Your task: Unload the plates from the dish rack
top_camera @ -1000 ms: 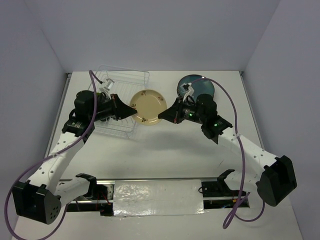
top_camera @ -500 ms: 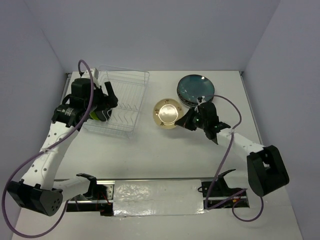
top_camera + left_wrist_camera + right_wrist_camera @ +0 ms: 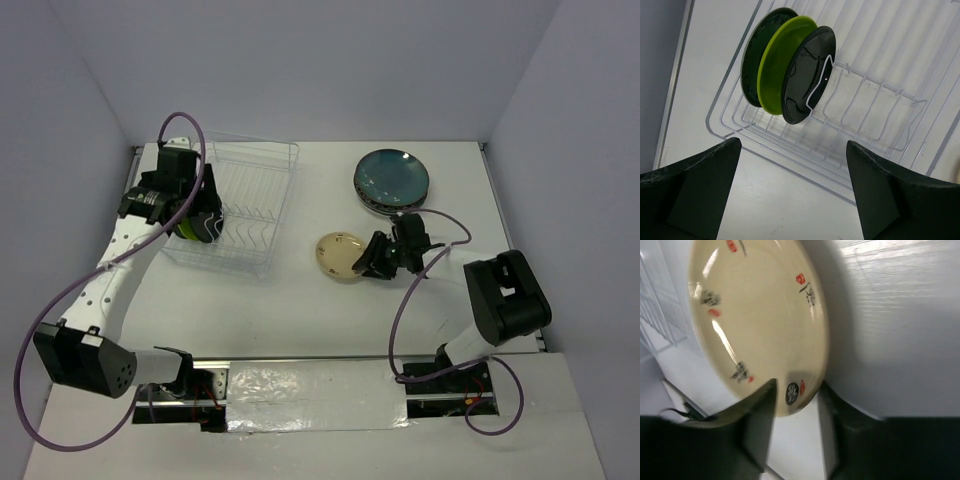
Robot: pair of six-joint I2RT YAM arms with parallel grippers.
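The dish rack stands at the back left, its wires filling the left wrist view. Three plates stand upright at its left end: a dark green one, a lime green one and a black one. My left gripper hovers over them, open and empty. A cream plate with small red and black marks lies on the table. My right gripper is low at its right edge. In the right wrist view that gripper is open, jaws astride the plate's rim.
A stack of plates with a large dark teal one on top sits at the back right. The right arm's purple cable loops over the near table. Walls close in on three sides.
The cream plate went from between both grippers down onto the table with the right gripper, whose jaws have parted. The left gripper let go, opened wide and swung back over the rack's left end.
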